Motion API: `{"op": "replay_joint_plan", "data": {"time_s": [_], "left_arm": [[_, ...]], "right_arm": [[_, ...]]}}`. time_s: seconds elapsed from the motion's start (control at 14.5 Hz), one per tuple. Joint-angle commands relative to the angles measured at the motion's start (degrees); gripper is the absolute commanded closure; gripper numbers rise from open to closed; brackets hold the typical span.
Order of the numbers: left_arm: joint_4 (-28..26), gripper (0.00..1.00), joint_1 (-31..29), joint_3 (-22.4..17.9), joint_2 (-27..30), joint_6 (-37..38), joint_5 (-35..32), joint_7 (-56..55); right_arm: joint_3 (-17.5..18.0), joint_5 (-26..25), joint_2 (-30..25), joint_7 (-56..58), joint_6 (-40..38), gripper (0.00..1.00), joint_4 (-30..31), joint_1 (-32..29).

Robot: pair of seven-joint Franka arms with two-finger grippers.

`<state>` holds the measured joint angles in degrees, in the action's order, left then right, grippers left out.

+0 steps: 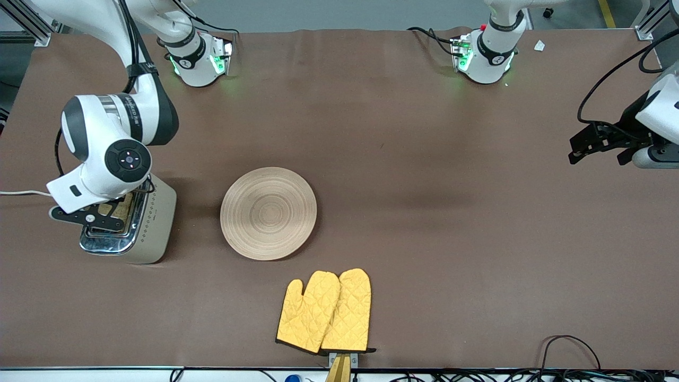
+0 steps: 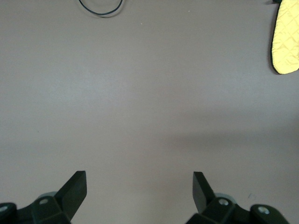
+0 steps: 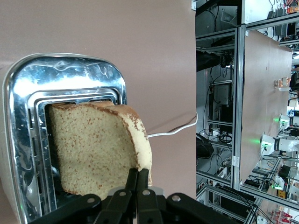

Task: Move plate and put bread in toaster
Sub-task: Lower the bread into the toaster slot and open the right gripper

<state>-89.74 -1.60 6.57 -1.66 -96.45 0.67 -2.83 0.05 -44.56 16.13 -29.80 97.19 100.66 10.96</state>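
Note:
The toaster [image 1: 156, 220] stands at the right arm's end of the table, chrome top up. My right gripper [image 1: 106, 213] is over it, shut on the edge of the bread [image 1: 123, 209]. In the right wrist view the fingertips [image 3: 138, 175] pinch the crust of the bread [image 3: 93, 144], which stands tilted with its lower part inside a slot of the toaster [image 3: 70, 74]. The wooden plate [image 1: 268, 213] lies bare mid-table, beside the toaster. My left gripper [image 1: 583, 151] is open and empty over the table at the left arm's end; it also shows in the left wrist view [image 2: 140, 179].
A pair of yellow oven mitts [image 1: 324, 310] lies nearer the front camera than the plate; a mitt tip shows in the left wrist view [image 2: 286, 39]. The toaster's white cord [image 1: 21, 193] runs off the table's end. Cables lie along the front edge.

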Motion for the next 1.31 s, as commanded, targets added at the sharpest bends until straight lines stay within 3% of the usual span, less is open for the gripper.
{"op": "replay_joint_plan", "data": {"time_s": [0.0,0.07,0.14,0.21,0.34,0.48,0.62,1.03,1.24], "left_arm": [[1.1,0.0,-0.2,0.4,-0.1,1.2,-0.6,-0.3],[1.1,0.0,-0.2,0.4,-0.1,1.3,-0.6,-0.3],[1.1,0.0,-0.2,0.4,-0.1,1.3,-0.6,-0.3],[1.1,0.0,-0.2,0.4,-0.1,1.3,-0.6,-0.2],[1.1,0.0,-0.2,0.4,-0.1,1.2,-0.6,-0.3],[1.1,0.0,-0.2,0.4,-0.1,1.3,-0.6,-0.3],[1.1,0.0,-0.2,0.4,-0.1,1.3,-0.6,-0.3],[1.1,0.0,-0.2,0.4,-0.1,1.3,-0.6,-0.3],[1.1,0.0,-0.2,0.4,-0.1,1.3,-0.6,-0.3]], "right_arm": [[0.6,-1.5,0.3,-1.7,1.1,1.0,0.9,-0.5],[0.6,-1.1,0.7,-2.9,1.1,0.99,0.9,-0.3],[0.6,-1.0,1.1,-4.1,1.3,0.92,0.9,-0.2],[0.7,-0.4,1.7,-4.3,2.0,0.74,0.8,0.0],[0.8,2.2,2.0,-4.3,3.0,0.3,0.8,0.1],[0.9,5.5,1.8,-4.0,3.3,0.08,0.7,0.0],[1.3,9.7,0.6,-3.6,2.5,0.0,0.4,0.4],[1.7,20.9,-7.7,-3.7,-2.6,0.0,0.3,6.2],[1.6,26.0,-10.8,-3.6,-4.0,0.0,0.1,6.3]]}}
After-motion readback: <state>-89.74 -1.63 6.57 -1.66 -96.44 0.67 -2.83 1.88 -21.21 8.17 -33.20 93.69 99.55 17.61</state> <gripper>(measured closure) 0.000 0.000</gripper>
